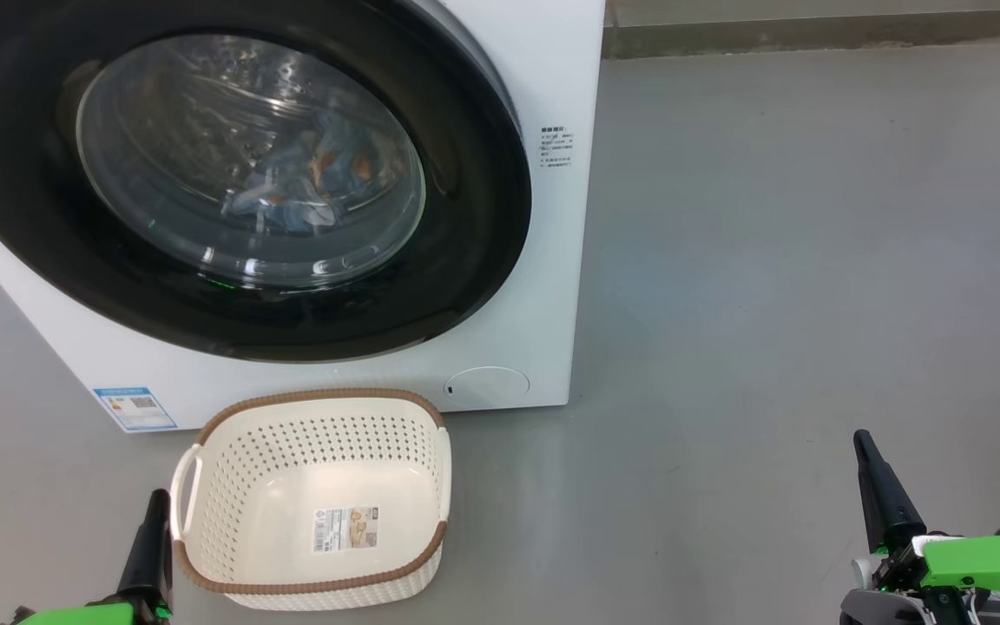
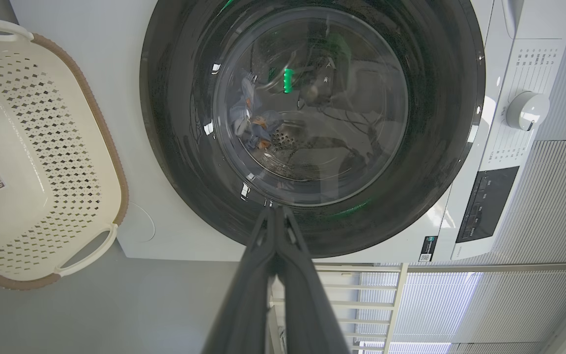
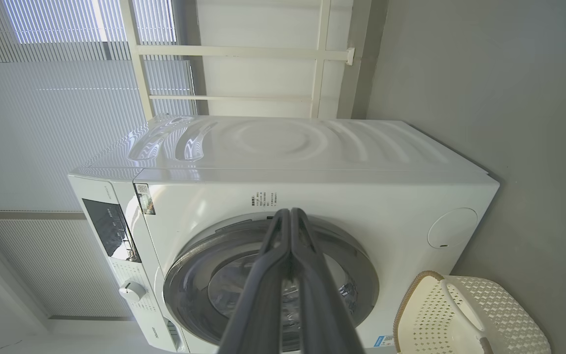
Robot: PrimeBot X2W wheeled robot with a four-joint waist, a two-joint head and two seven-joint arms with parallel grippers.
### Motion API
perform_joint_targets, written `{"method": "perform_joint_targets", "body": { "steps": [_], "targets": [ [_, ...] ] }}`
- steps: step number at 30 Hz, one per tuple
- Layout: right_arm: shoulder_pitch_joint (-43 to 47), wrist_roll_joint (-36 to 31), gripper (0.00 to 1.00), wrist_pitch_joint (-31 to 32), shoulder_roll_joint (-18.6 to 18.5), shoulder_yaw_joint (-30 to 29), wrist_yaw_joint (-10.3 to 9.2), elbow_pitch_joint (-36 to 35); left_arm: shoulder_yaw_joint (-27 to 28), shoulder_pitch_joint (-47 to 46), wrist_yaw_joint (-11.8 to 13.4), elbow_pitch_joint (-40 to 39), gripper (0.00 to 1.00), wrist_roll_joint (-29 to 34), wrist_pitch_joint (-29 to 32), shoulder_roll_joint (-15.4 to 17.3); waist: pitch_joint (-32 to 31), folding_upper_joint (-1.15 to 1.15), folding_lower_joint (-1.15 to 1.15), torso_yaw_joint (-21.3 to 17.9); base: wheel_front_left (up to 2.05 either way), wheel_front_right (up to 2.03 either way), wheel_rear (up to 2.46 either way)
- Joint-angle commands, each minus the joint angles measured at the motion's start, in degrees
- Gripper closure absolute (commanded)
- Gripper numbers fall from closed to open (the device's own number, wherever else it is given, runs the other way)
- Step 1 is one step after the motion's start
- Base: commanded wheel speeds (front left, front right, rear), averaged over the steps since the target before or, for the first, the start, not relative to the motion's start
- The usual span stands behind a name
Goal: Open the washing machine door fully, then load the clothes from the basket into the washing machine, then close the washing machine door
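The white washing machine stands ahead on the left, and its door, a black rim around a glass bowl, sits flush against the front. Through the glass I see the clothes, blue denim with orange bits, lying in the drum. The cream basket sits on the floor before the machine, holding just its paper label. My left gripper is shut beside the basket's left handle, holding nothing. My right gripper is shut far to the right. The left wrist view faces the door and clothes.
Bare grey floor spreads to the right of the machine as far as a wall base. A round service cap sits low on the machine's front. The control knob and a white railing show in the left wrist view.
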Motion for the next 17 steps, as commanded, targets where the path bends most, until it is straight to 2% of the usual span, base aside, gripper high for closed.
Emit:
{"method": "perform_joint_targets", "body": {
  "steps": [1,17],
  "targets": [
    [-0.6,0.0,1.00,0.5,0.0,1.3,0.09,-1.7,1.9,-2.2,-0.2,-1.5,1.00,-0.2,0.2,0.9,0.0,0.00,0.00,0.0,0.00,0.00,0.00],
    [-0.6,0.0,1.00,0.5,0.0,1.3,0.09,-1.7,1.9,-2.2,-0.2,-1.5,1.00,-0.2,0.2,0.9,0.0,0.00,0.00,0.0,0.00,0.00,0.00]
  ]
}}
